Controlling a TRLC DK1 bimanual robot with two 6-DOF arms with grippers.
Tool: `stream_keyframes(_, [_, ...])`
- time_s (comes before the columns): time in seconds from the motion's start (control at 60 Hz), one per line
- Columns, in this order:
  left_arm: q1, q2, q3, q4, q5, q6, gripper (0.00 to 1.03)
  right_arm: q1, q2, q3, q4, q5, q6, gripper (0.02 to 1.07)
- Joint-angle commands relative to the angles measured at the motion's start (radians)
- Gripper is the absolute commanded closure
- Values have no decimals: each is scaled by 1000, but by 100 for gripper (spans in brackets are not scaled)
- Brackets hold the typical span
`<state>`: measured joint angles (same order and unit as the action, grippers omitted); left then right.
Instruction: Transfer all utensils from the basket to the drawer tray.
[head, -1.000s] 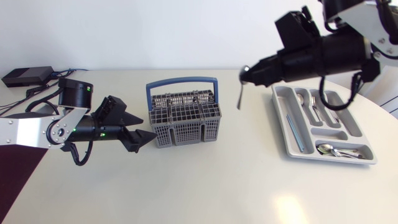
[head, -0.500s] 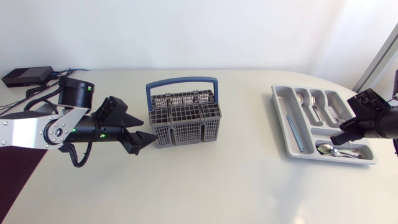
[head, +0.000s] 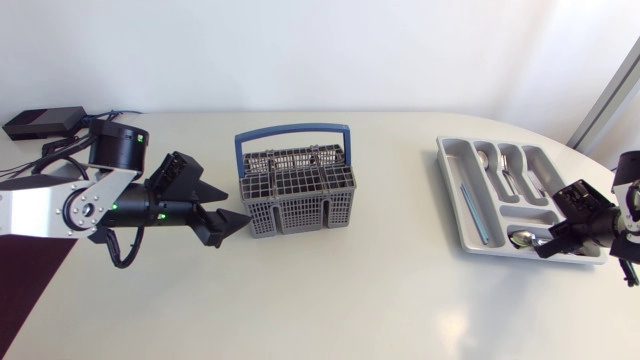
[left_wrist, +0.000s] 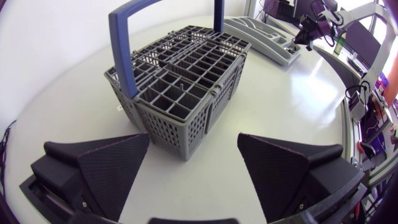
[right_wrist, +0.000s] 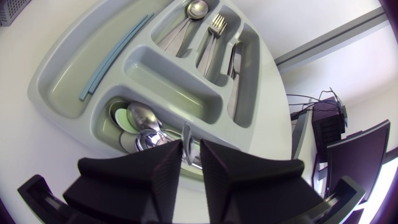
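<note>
From the head view, a pale grey plastic drawer tray (head: 532, 215) lies on the white desk (head: 350, 290) at the right arm's side. A grey slotted plastic basket with a blue handle (head: 297, 195) stands upright well apart from the tray, towards the left arm. The left gripper (head: 240, 222) rests just beside the basket, on the side away from the tray. The right gripper (head: 545, 247) hangs over the tray's corner compartment.

In the left wrist view, the left gripper (left_wrist: 193, 140) is released, its fingers spread wide. The basket (left_wrist: 180, 81) stands just ahead of it and the tray (left_wrist: 258, 34) lies far beyond.

In the right wrist view, the right gripper (right_wrist: 189, 144) is letting go of a thin silver metal utensil (right_wrist: 186, 132), right above the tray's (right_wrist: 174, 78) small compartment, where silver spoons (right_wrist: 142, 117) lie. A blue-grey stick (right_wrist: 115, 57) lies in the tray's long compartment, and a silver fork (right_wrist: 214, 28) in a narrow one.
</note>
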<state>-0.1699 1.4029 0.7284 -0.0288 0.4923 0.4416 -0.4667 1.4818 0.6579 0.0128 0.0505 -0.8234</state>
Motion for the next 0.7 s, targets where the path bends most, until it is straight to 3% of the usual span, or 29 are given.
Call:
stream_keyframes(0.0, [24, -7, 25, -8, -4, -14, 5, 0, 2, -17, 23, 12, -25, 33])
stream_keyframes(0.083, [53, 1, 31, -6, -11, -14, 5, 17, -66, -23, 1, 15, -20, 18])
stream_keyframes(0.15, [73, 16, 45, -6, -27, -14, 5, 40, -129, -23, -34, 17, -10, 15])
stream_keyframes(0.483, [112, 153, 112, 7, -75, -43, 5, 387, -272, 59, -209, 38, 210, 14])
stream_keyframes(0.683, [125, 266, 192, 23, -98, -89, 6, 629, -112, 175, -159, 8, 354, 15])
